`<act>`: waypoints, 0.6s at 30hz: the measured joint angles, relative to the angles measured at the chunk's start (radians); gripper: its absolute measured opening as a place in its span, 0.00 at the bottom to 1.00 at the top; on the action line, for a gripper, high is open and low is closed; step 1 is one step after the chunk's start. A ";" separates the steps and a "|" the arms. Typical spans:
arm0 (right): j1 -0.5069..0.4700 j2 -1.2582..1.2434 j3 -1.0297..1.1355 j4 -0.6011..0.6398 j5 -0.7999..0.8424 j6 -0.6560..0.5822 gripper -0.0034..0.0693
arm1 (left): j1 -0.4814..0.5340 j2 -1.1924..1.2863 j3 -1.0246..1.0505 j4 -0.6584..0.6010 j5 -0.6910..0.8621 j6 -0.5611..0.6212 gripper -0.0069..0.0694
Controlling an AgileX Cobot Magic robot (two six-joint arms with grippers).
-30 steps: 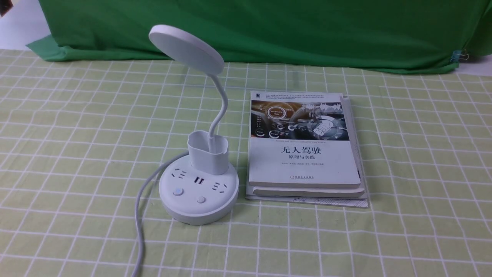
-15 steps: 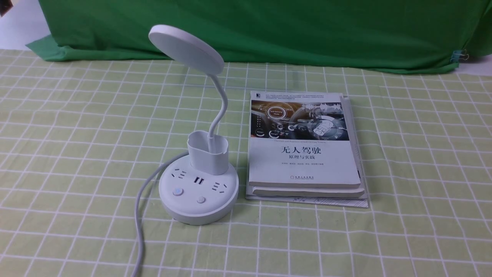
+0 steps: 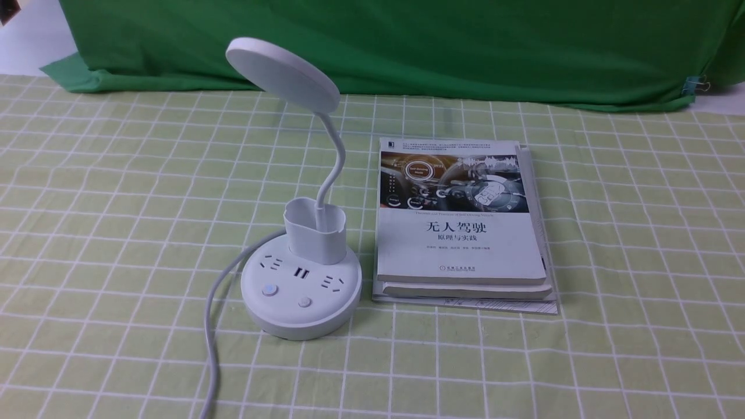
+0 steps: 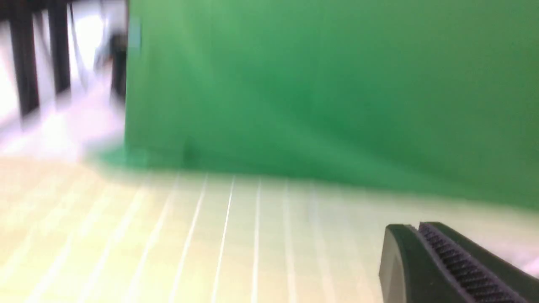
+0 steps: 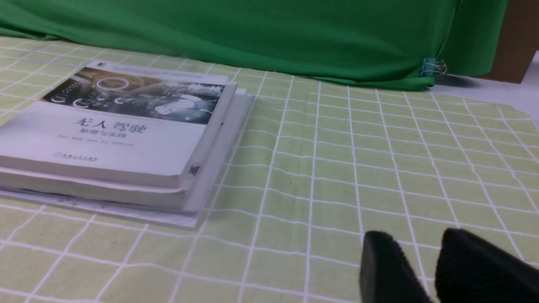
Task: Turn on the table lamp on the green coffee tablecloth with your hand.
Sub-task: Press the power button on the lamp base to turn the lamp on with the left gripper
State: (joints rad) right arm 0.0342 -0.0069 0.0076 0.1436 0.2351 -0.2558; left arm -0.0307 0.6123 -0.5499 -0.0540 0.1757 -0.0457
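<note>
The white table lamp (image 3: 301, 299) stands left of centre on the pale green grid tablecloth (image 3: 116, 203) in the front view. Its disc head (image 3: 282, 73) looks unlit and leans left on the bendy neck above the cup holder (image 3: 315, 233). Two buttons (image 3: 269, 289) sit on the round base, and the cord (image 3: 209, 326) runs toward the near edge. Neither arm shows in the front view. My left gripper (image 4: 414, 227) is shut and empty over bare cloth; that view is blurred. My right gripper (image 5: 414, 240) is open and empty, low over the cloth (image 5: 337, 168), with the lamp out of its view.
A stack of books (image 3: 460, 233) lies right of the lamp, close to its base; it also shows in the right wrist view (image 5: 118, 130). A dark green backdrop cloth (image 3: 407, 46) hangs along the far edge, with a clip (image 3: 695, 84) at its right end.
</note>
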 joint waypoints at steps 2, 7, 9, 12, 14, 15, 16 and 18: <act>0.000 0.000 0.000 0.000 0.000 0.000 0.38 | 0.000 0.086 0.000 0.020 0.080 0.016 0.12; 0.000 0.000 0.000 0.000 0.000 0.000 0.38 | 0.000 0.249 0.000 -0.029 0.155 0.027 0.12; 0.000 0.000 0.000 0.000 0.000 0.000 0.38 | 0.000 0.340 0.000 -0.109 0.161 0.030 0.12; 0.000 0.000 0.000 0.000 0.000 0.000 0.38 | 0.000 0.431 0.000 -0.225 0.157 0.032 0.12; 0.000 0.000 0.000 0.000 0.000 0.000 0.38 | 0.000 0.479 -0.001 -0.342 0.150 0.076 0.12; 0.000 0.000 0.000 0.000 0.000 0.000 0.38 | 0.000 0.491 -0.001 -0.381 0.149 0.104 0.12; 0.000 0.000 0.000 0.000 0.000 0.000 0.38 | 0.000 0.518 -0.004 -0.473 0.158 0.199 0.12; 0.000 0.000 0.000 0.000 0.000 0.000 0.38 | 0.000 0.549 -0.021 -0.574 0.204 0.361 0.12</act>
State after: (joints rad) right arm 0.0342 -0.0069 0.0076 0.1436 0.2351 -0.2558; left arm -0.0307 1.1614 -0.5710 -0.6283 0.3793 0.3153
